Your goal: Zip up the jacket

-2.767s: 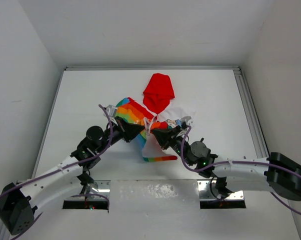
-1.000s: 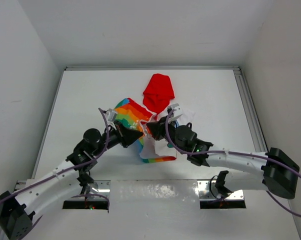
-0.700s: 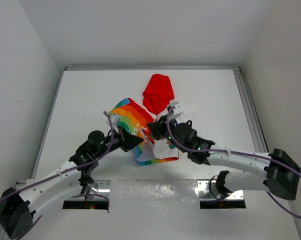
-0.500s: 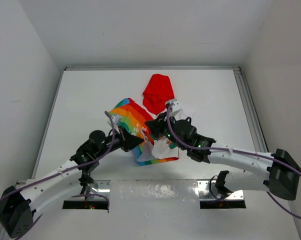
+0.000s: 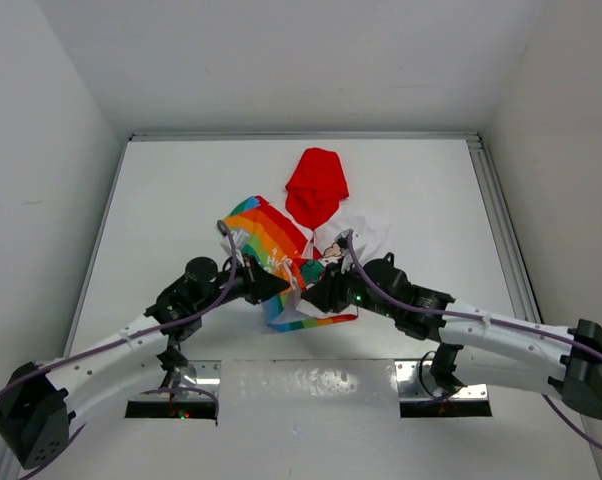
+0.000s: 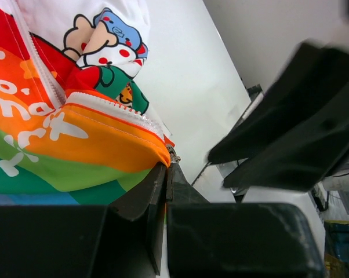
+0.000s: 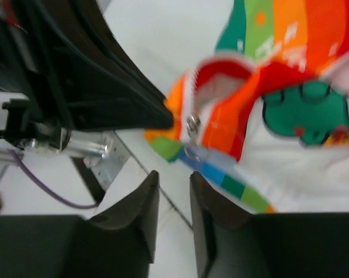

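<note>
My left tool (image 6: 167,169) pinches the jacket (image 6: 76,127) hem; only the right wrist view shows my right tool (image 7: 173,186) released.

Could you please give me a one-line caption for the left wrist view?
Left gripper pinching the jacket at its hem corner, beside the zipper teeth.

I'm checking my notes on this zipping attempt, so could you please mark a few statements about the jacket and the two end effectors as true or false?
1. The jacket has a red hood. True.
2. The left end effector is shut on the jacket's bottom hem. True.
3. The right end effector grips the hood. False: it sits by the bottom hem, open and holding nothing.
4. The jacket is fully zipped. False: the slider is down at the hem, and the front is open above it.
</note>
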You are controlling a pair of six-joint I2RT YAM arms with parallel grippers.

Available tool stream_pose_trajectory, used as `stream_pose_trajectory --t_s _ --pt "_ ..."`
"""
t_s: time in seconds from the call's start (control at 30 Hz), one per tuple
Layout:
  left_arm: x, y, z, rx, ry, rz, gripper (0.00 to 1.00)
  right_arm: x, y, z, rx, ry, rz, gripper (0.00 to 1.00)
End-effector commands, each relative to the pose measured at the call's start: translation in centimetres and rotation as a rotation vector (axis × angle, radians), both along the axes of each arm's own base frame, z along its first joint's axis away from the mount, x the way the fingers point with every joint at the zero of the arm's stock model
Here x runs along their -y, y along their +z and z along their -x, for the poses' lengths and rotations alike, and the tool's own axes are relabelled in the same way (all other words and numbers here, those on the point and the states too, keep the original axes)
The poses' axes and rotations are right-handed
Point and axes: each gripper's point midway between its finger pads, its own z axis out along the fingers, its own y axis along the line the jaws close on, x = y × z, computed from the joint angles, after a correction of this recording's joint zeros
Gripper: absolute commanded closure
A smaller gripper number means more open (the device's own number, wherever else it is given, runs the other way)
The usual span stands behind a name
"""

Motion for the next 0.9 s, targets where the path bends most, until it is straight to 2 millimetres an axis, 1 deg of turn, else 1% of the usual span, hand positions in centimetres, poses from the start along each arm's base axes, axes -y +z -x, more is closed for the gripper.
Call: stream_pose_trajectory --t_s 0.0,0.07,0.1,0.17,0.2,0.23,0.27,0.3,0.37,0.4,0.5,0.57,0.63,0.87 --pt "1.0 3.4 -0.1 0.028 -0.03 0.073 1.0 -0.9 -1.1 2.2 -0.121 0.066 -0.091 0.68" --pt "0.9 3.5 0.1 0.022 -0.025 0.088 1.0 -0.9 -1.4 2.4 -0.148 0.056 -0.116 0.62" --pt "0.9 3.5 0.1 0.02 -0.025 0.087 1.0 -0.8 -1.4 2.5 -0.158 0.052 -0.125 0.6" --pt "0.9 3.5 0.4 0.013 -0.035 0.09 1.0 -0.6 -1.5 2.1 -0.171 0.015 -0.142 0.56" --pt "0.9 3.3 0.5 0.007 -0.04 0.089 1.0 -0.5 -1.5 2.0 -0.178 -0.002 -0.166 0.53" --pt "0.9 3.4 0.7 0.003 -0.048 0.099 1.0 -0.6 -1.6 2.0 -0.184 -0.001 -0.176 0.53" --pt "0.9 3.1 0.9 -0.004 -0.048 0.099 1.0 -0.8 -1.3 2.1 -0.186 0.005 -0.197 0.53" --pt "0.9 3.2 0.9 -0.003 -0.046 0.109 1.0 -1.0 -1.5 2.2 -0.195 0.012 -0.201 0.52" --pt "0.9 3.2 0.9 -0.007 -0.049 0.106 1.0 -1.3 -1.0 2.4 -0.197 0.027 -0.247 0.52" --pt "0.9 3.2 1.1 -0.007 -0.056 0.106 1.0 -1.4 -1.1 2.4 -0.201 0.027 -0.248 0.52" --pt "0.8 3.1 1.3 -0.012 -0.056 0.121 1.0 -1.5 -1.2 2.0 -0.195 0.01 -0.251 0.53" --pt "0.9 3.3 1.3 -0.009 -0.061 0.122 1.0 -1.7 -0.6 1.8 -0.189 0.006 -0.272 0.53" --pt "0.9 3.1 1.4 -0.013 -0.069 0.112 1.0 -1.9 -0.6 1.6 -0.192 0.001 -0.273 0.53" --pt "0.9 3.6 1.7 0.002 -0.082 0.125 1.0 -1.9 -1.3 1.1 -0.196 -0.025 -0.265 0.53"
